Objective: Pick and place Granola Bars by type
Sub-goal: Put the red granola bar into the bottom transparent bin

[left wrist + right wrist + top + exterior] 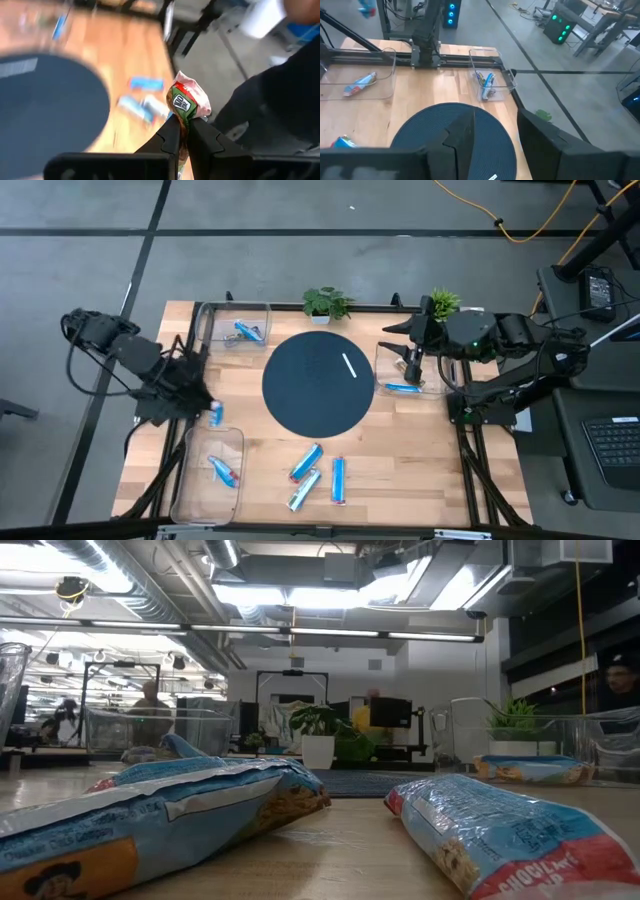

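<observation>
Granola bar, light, crinkly and slippery, sits clamped at one end in the left end effector, at nine o'clock on the worktop. Right end effector stands half-open, empty.

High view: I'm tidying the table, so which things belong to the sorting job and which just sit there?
Job:
bars
held bar
bins
left gripper

Lying about:
round mat
white stick
two plants
</observation>
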Available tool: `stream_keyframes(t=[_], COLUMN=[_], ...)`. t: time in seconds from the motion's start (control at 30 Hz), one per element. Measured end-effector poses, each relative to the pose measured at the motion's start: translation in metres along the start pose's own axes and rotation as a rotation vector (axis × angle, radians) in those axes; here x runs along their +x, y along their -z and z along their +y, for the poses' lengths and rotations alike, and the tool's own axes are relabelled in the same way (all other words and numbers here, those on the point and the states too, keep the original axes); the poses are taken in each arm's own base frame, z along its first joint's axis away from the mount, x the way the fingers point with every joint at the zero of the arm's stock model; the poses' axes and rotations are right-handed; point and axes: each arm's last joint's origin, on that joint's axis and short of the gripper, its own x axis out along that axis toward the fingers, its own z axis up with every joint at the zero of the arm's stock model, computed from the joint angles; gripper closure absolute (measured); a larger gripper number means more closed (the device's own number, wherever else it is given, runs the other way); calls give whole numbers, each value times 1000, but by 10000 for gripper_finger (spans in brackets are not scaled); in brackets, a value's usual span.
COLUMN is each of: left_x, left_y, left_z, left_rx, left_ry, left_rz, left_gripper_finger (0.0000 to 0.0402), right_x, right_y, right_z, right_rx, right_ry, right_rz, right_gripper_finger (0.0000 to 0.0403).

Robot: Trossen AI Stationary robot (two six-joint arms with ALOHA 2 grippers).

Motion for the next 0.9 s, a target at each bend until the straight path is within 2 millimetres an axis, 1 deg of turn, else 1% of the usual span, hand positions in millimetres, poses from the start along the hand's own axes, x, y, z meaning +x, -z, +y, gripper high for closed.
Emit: stream_keyframes(t=[0.1, 0.2, 0.27, 0.33, 0.5, 0.67, 0.83, 0.9], left_x=[0, 12, 22, 31, 54, 78, 99, 107], left_y=[20, 38, 48, 56, 71, 99, 123, 130], left_z=[5, 6, 6, 6, 3, 6, 10, 11], left_rx=[-83, -118, -124, -127, -127, -128, -49, -18], left_ry=[-57, -85, -93, -88, -30, -39, -86, -100], left_rz=[124, 243, 290, 309, 290, 416, 515, 542], left_gripper_finger=[387, 387, 387, 387, 387, 387, 387, 387], right_x=[0, 0, 0, 0, 0, 0, 0, 0], right_y=[1, 1, 1, 1, 1, 1, 2, 2], right_z=[0, 0, 0, 0, 0, 0, 0, 0], right_rx=[8, 22, 21, 20, 18, 17, 15, 15], right_ry=[0, 0, 0, 0, 1, 2, 1, 2], right_rz=[6, 8, 9, 10, 10, 11, 16, 16], right_gripper_finger=[252, 252, 252, 252, 252, 252, 252, 252])
